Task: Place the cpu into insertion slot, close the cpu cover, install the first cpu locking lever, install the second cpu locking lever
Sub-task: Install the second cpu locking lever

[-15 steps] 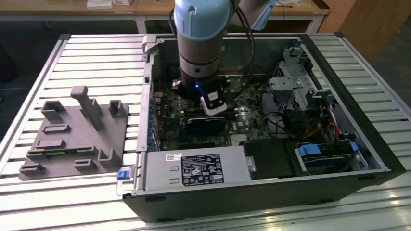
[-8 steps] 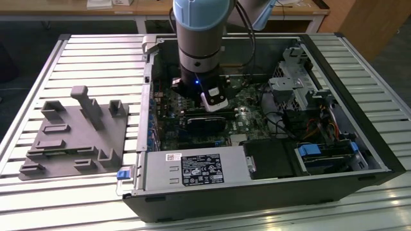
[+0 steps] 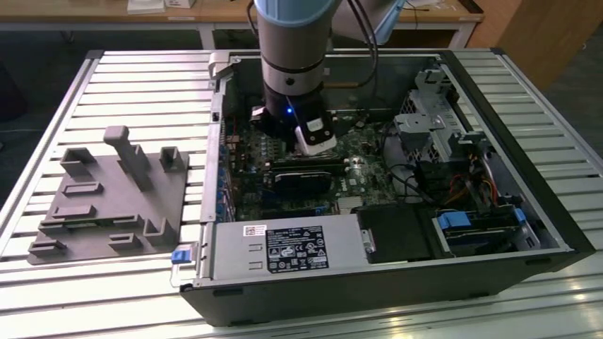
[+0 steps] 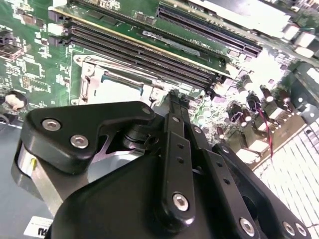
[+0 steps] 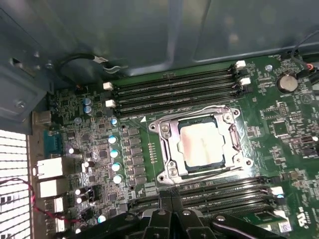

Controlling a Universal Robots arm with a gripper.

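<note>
While the hand (image 5: 167,199) hovers with its fingers together beside the socket (image 5: 199,145), the chip (image 5: 202,144) lies seated under the closed cover (image 5: 172,144).

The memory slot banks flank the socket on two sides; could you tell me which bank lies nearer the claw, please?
The bank directly beside the claw; the other bank lies beyond the cpu.

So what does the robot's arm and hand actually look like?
The arm is a thick cylinder, pale blue on top with silver-grey and black sections, a small blue light and dark cables behind. The hand is matte black, built from flat bars joined by shiny round screws.
</note>
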